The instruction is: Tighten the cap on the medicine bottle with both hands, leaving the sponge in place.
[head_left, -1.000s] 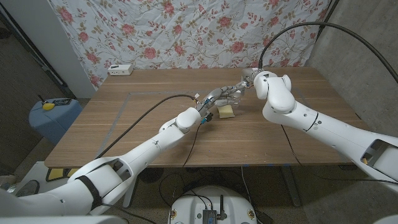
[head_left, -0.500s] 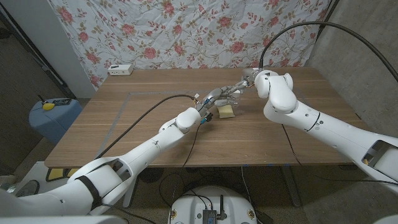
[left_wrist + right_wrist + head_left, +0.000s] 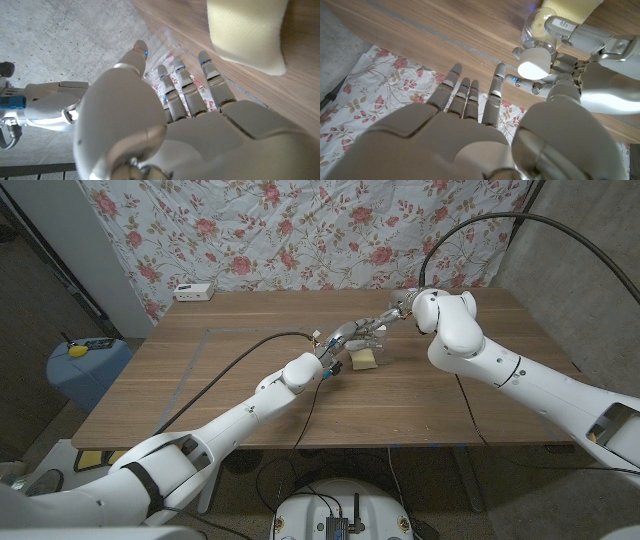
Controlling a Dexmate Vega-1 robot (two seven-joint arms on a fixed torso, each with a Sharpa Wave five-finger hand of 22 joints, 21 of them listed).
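The left hand (image 3: pixel 570 75) holds the medicine bottle (image 3: pixel 536 30) above the tabletop (image 3: pixel 230 370), just beside the sponge (image 3: pixel 365 358). The right hand (image 3: pixel 470 120) hovers near the white cap (image 3: pixel 534 67), fingers spread, holding nothing. The likely risk — a poorly lined-up twist could turn the bottle in the left hand's grip, or knock it into the sponge. The bottle looks clear; its contents cannot be made out.

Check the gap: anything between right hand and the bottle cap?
Nothing. In the right wrist view, only bare table shows between the right hand's fingertips and the white cap; the left hand holds the bottle.
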